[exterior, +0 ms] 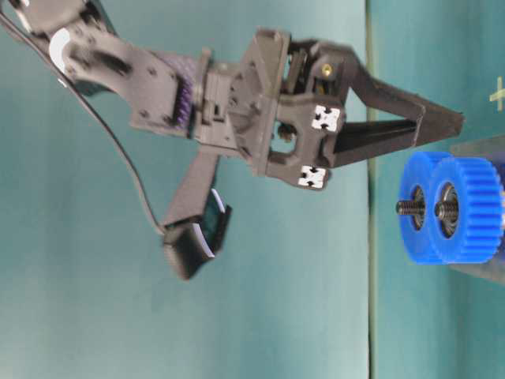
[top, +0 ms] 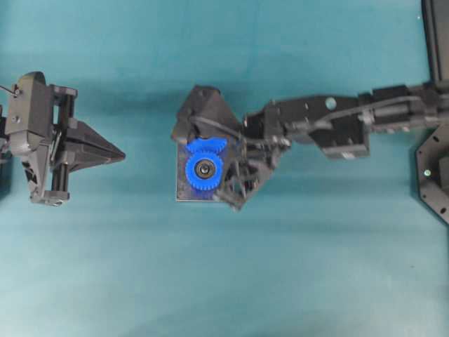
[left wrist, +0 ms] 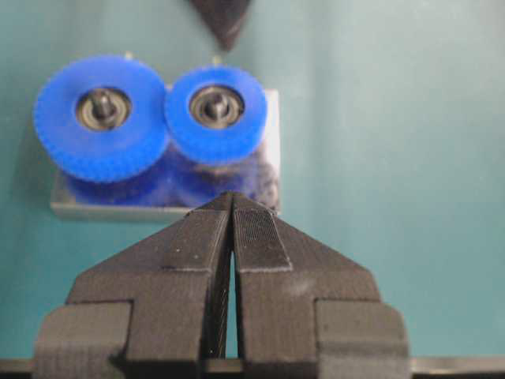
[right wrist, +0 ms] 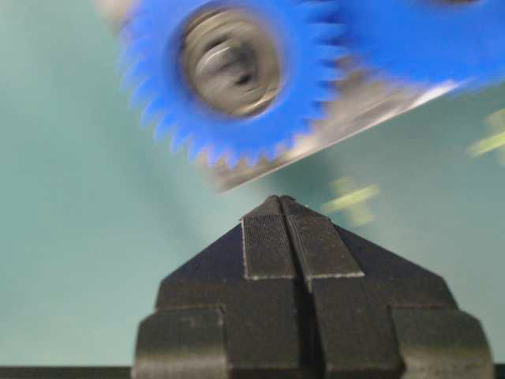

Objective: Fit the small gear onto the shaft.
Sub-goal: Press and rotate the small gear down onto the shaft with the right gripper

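Note:
The small gear (left wrist: 215, 112) sits on the shaft (left wrist: 215, 106), whose pin end shows in the gear's dark bearing. It stands on the dark plate (left wrist: 118, 208). From overhead the small gear (top: 203, 169) lies fully in view, and at table level the small gear (exterior: 467, 209) is the nearer gear, with the shaft (exterior: 439, 209) poking out. My right gripper (exterior: 458, 122) is shut on nothing and hovers just beside that gear. In its blurred wrist view the right gripper (right wrist: 282, 199) points at the small gear (right wrist: 233, 67). My left gripper (top: 123, 153) is shut, empty and well apart; seen from its wrist, the left gripper (left wrist: 231, 195) faces the plate.
The larger blue gear (left wrist: 101, 117) sits on its own pin, its teeth touching the small gear's; from overhead the larger gear (top: 208, 145) is half hidden under the right arm (top: 330, 126). Dark equipment (top: 435, 175) stands at the right edge.

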You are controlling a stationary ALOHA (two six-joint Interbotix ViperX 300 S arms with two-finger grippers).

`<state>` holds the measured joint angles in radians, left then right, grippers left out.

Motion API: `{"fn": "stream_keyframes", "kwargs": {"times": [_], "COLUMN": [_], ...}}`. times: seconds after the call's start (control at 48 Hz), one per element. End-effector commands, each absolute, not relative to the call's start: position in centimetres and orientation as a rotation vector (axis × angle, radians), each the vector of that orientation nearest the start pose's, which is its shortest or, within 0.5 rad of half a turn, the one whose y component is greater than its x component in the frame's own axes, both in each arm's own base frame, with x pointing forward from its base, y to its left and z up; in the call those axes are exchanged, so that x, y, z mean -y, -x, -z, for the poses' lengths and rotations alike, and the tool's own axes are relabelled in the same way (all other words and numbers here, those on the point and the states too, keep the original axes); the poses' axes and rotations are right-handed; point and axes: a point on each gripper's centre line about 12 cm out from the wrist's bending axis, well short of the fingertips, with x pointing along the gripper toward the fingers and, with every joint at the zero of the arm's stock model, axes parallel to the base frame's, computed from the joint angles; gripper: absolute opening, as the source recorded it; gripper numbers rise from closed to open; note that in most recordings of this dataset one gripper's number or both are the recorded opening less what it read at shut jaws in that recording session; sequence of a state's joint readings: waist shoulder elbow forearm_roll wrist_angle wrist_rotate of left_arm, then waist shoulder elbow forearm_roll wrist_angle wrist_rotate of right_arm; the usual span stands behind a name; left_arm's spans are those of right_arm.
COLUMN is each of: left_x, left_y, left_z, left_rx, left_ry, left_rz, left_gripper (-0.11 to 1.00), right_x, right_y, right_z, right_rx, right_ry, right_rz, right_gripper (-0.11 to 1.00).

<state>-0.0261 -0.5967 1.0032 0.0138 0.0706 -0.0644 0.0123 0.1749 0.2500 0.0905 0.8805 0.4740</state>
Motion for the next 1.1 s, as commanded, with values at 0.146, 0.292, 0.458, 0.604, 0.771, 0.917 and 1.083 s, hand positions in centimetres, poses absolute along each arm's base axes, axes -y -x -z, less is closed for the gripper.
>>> {"fn": "stream_keyframes", "kwargs": {"times": [0.146,0.292,0.458,0.604,0.771,0.917,1.083], "left_x": [0.6,0.6,0.6,0.6,0.6,0.6,0.5], "left_y": [-26.4,-26.4,-26.3,-26.2,-26.2,-26.2,-26.2], "left_z": [-24.4,-24.2,-24.3,-24.1,-24.1,-24.1,-24.1], "left_rx": [-0.436,-0.441,-0.439,-0.441,-0.441,-0.441,-0.439], "left_ry": [0.043,0.045,0.043,0.043,0.046,0.046,0.044], "left_rz": [0.011,0.011,0.011,0.011,0.011,0.011,0.007], "left_gripper": [0.00,0.00,0.00,0.00,0.00,0.00,0.00], "right_x": [1.1,1.9,2.4,2.4,1.9,0.5,-0.3], "right_y": [-45.1,-47.1,-47.6,-46.2,-43.8,-41.5,-38.9], "right_z": [-20.8,-19.8,-18.0,-17.4,-17.8,-18.5,-19.1], "right_rx": [-1.114,-1.117,-1.167,-1.227,-1.261,-1.272,-1.259], "right_ry": [-0.480,-0.446,-0.433,-0.434,-0.445,-0.481,-0.462], "right_rz": [0.283,0.270,0.278,0.292,0.298,0.283,0.265], "right_gripper": [-0.01,-0.01,-0.01,-0.01,-0.01,-0.01,-0.01]}}
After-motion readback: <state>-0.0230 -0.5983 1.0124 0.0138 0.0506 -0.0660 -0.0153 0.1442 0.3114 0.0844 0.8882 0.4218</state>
